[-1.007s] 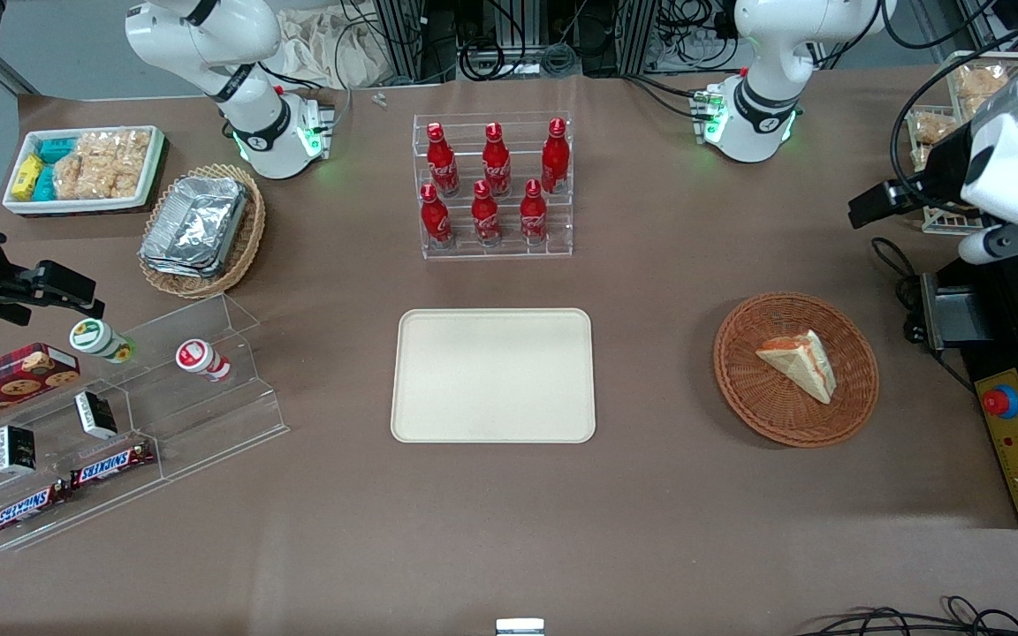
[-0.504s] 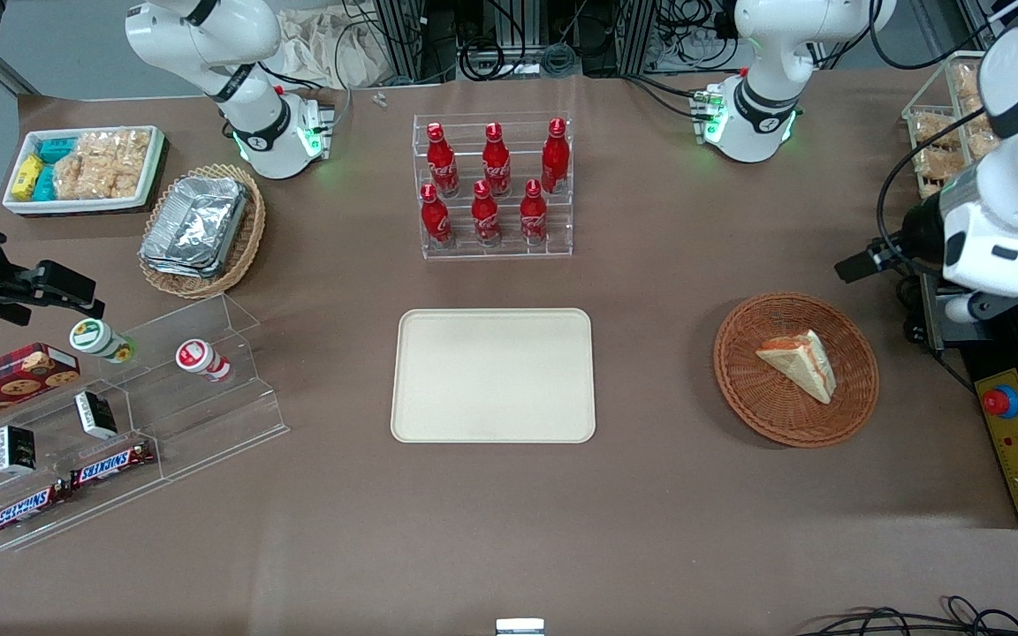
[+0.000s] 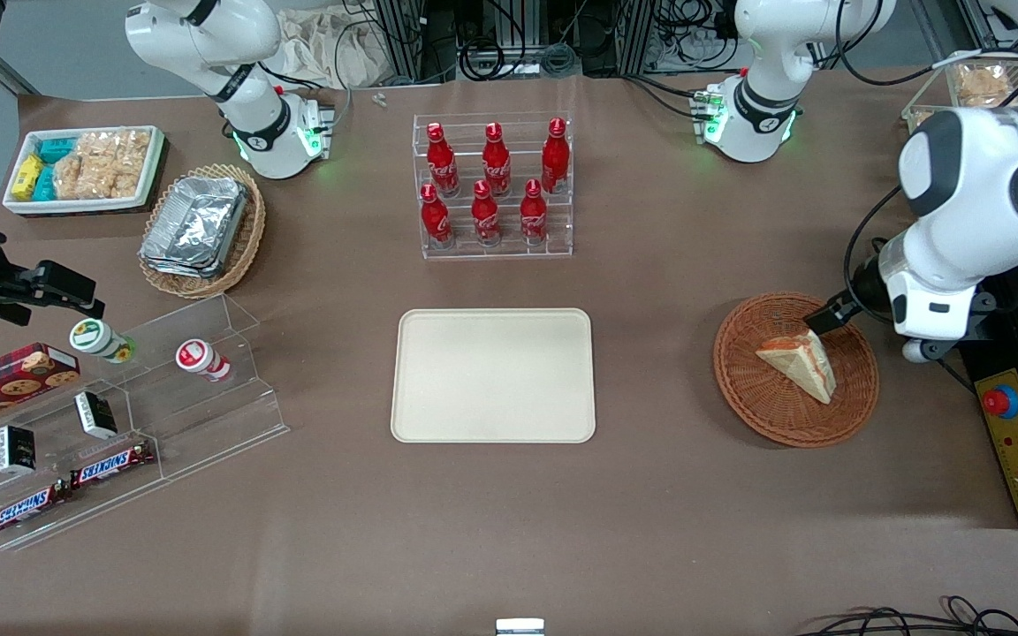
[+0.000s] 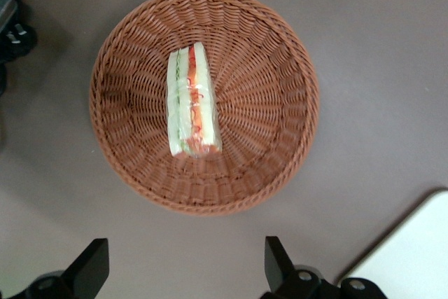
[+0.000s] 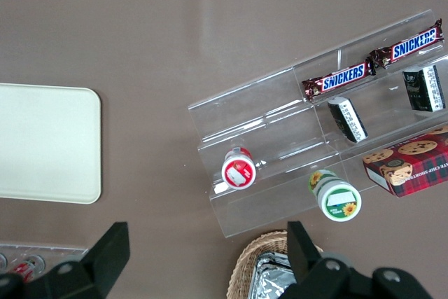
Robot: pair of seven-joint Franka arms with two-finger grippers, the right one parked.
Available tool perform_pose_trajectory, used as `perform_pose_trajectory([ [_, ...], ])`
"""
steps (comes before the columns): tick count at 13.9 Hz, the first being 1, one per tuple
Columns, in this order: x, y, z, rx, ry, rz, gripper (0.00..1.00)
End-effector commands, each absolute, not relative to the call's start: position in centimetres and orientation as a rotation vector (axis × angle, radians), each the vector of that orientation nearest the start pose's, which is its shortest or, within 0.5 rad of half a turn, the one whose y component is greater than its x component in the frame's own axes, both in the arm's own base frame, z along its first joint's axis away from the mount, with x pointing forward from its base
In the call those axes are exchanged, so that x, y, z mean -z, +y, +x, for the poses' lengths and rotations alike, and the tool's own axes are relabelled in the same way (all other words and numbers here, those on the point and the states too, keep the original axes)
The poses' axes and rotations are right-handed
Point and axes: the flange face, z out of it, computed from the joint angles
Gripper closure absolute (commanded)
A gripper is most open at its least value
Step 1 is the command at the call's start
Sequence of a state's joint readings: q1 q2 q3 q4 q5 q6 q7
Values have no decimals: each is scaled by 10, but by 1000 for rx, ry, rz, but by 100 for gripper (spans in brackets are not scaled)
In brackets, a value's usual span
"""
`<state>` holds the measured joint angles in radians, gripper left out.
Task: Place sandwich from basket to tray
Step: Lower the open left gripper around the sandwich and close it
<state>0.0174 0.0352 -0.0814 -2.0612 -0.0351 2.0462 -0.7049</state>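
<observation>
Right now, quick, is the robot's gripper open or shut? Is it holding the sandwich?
Left gripper: open and holding nothing; it hovers above the basket, with the sandwich lying untouched inside.

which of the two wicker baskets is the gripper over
The reddish-brown basket holding the sandwich; the open gripper hovers above it. The tan basket holds foil containers, toward the parked arm's end.

We see six red bottles (image 3: 493,186) in a clear rack, foil containers (image 3: 195,225) in a tan basket, Snickers bars (image 3: 74,487) on a clear stand, and a cookie box (image 3: 5,374).
</observation>
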Motion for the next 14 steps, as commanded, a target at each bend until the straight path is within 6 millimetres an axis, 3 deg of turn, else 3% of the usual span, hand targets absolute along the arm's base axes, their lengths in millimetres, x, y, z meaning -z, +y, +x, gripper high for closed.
perform_pose_trajectory([
  [1,-377,-23,538,-51,-1105,-2956,0],
  [7,-309,-20,551,-37,-1256,-2908,0],
  [14,-255,-2,555,-17,-1302,-2890,0],
])
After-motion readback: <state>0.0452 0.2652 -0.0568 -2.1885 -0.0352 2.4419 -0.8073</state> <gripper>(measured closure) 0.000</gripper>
